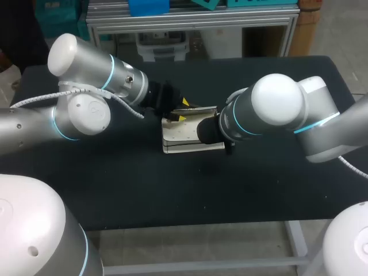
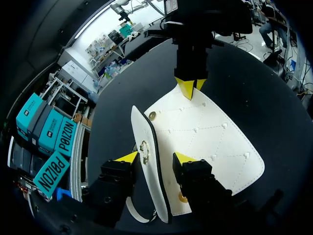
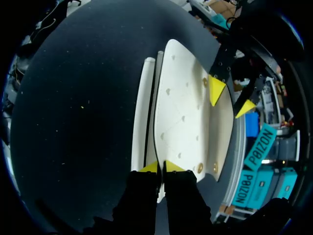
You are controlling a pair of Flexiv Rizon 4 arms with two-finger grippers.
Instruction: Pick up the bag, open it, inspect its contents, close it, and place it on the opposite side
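Bag (image 1: 185, 138) opening looks under way: our right gripper (image 3: 161, 167) pinches its edge; our left gripper (image 2: 155, 157), fingers apart, straddles the flap (image 2: 142, 128), which needs clamping next.

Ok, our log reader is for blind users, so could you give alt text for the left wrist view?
A white quilted bag lies on the black table, its flap raised between the fingers of the open left gripper. The right gripper pinches the bag's far edge.
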